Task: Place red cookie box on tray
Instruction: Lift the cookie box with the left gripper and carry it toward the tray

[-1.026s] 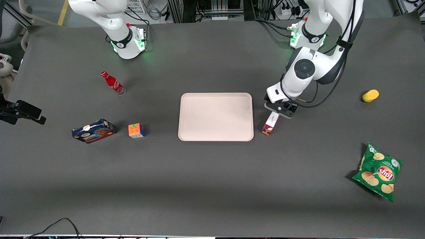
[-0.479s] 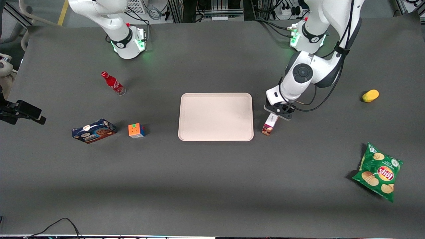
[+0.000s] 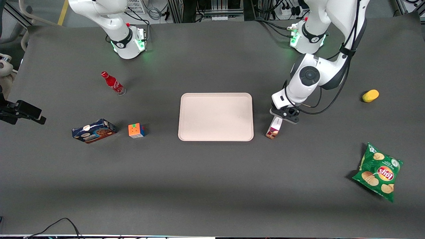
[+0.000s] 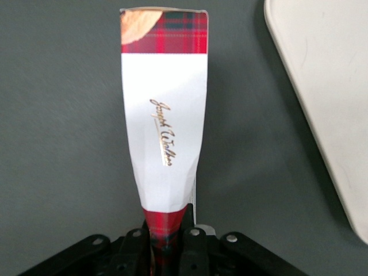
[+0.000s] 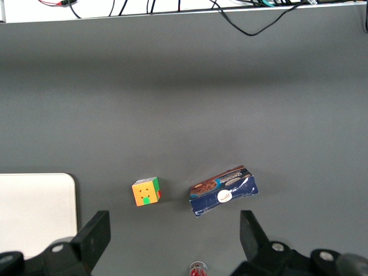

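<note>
Gripper [image 4: 167,244]: jaws clamped on one end of red cookie box [image 4: 165,123], so the carton juts out from the jaws; tray [image 4: 328,98] just beside.

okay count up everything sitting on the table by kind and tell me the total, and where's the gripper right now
Cookie boxes: 2, the red cookie box and the blue cookie box
Trays: 1, the tray
Soda bottles: 1
Puzzle cubes: 1
Chip bags: 1
Yellow fruit: 1
Total: 7
The gripper is shut on the red cookie box, beside the tray.
</note>
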